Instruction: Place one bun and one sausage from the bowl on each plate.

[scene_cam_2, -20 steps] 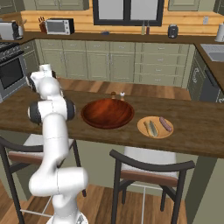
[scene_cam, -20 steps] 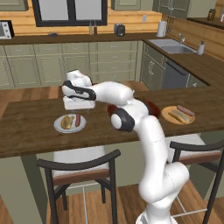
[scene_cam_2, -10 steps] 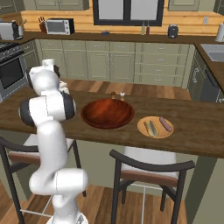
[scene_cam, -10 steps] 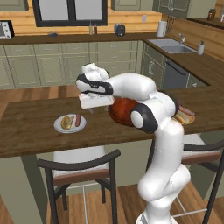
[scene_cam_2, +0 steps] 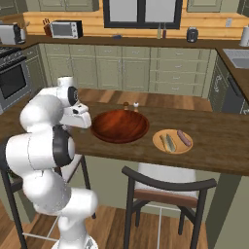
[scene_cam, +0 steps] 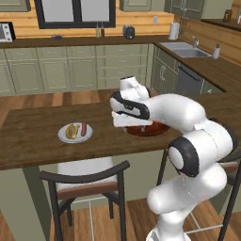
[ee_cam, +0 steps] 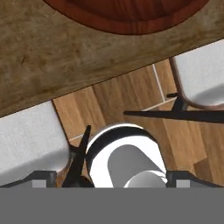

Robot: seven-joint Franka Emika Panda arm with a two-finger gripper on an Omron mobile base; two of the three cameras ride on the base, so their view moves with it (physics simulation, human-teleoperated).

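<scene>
bowl (scene_cam_2: 119,126) between plates | bun (scene_cam: 71,131) and sausage (scene_cam: 84,129) on each

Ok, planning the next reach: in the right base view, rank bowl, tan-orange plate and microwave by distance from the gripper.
1. bowl, right beside the gripper
2. tan-orange plate, past the bowl
3. microwave, far on the back counter

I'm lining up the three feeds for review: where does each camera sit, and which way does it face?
Left base view: behind the arm's left, facing the counter; arm at right; grey-white plate.
Right base view: behind the arm's right; arm at left; tan-orange plate.
Hand view: looking down past the counter edge.
All three show the bowl.
</scene>
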